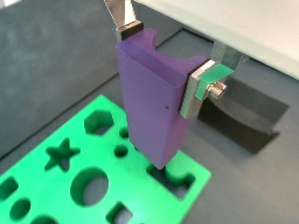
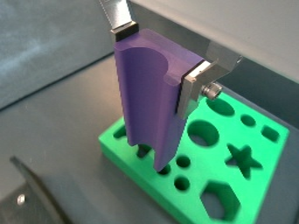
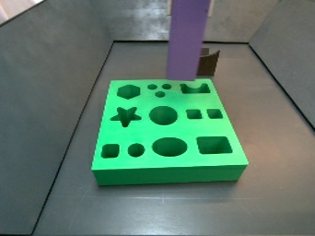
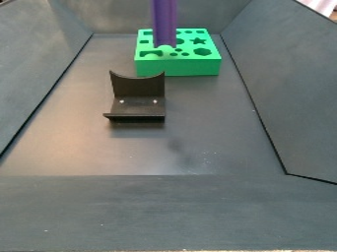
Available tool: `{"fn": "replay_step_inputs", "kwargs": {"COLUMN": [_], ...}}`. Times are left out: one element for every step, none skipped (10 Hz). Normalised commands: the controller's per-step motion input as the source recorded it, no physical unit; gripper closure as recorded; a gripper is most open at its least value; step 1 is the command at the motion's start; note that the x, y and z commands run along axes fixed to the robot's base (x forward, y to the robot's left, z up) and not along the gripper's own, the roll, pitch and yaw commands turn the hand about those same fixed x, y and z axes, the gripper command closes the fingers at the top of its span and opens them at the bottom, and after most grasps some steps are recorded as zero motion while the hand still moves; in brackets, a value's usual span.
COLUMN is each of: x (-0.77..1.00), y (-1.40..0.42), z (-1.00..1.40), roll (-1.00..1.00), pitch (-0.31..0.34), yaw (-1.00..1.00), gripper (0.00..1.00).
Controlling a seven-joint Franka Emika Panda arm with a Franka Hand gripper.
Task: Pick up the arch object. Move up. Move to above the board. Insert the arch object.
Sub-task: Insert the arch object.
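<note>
Wrist views. The gripper (image 1: 163,54) is clamped on the arch object (image 1: 155,101), a tall purple block held upright between 2 flat silver fingers (image 1: 121,17). In both wrist views the block's lower end hovers above the board (image 1: 35,166) near a cutout by 1 edge. The gripper (image 2: 162,54) grips the arch object (image 2: 149,101) near its upper end, above the board (image 2: 263,184).

Side views. The arch object (image 3: 189,39) stands vertical over the far edge of the board (image 3: 129,166), its base above and beside the arch notch (image 3: 193,88). The fixture (image 4: 136,96), a dark L-shaped bracket, sits on the floor near the board (image 4: 208,61) but apart from it. The arch object (image 4: 165,22) rises out of frame; the gripper lies outside both side views.
</note>
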Motion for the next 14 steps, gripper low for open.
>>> {"fn": "replay_step_inputs", "kwargs": {"x": [0.03,0.0,0.0,0.16,0.51,0.88,0.84,0.81,0.84,0.08,0.02,0.61,0.77,1.0], "y": [-0.13,0.0,0.0,-0.09,0.0,0.14,0.16,0.17,0.0,0.0,-0.31,-0.48,-0.48,-0.29], "z": [-0.06,0.0,0.0,0.01,0.0,0.0,0.0,0.01,0.08,0.0,-0.23,-0.37,-0.4,-0.3], "roll": [0.41,0.5,0.49,0.01,0.0,0.01,0.01,0.01,0.02,0.0,0.0,-0.02,0.0,0.06], "pitch": [0.216,0.321,0.349,0.156,0.083,0.299,0.339,0.357,0.371,0.024,-0.154,-0.27,-0.281,-0.116], "yaw": [0.47,0.47,0.5,0.11,-0.05,-0.04,-0.03,-0.03,0.0,0.0,0.0,0.0,0.0,0.0], "gripper": [1.0,1.0,1.0,1.0,1.0,1.0,1.0,1.0,1.0,1.0,1.0,1.0,1.0,1.0]}}
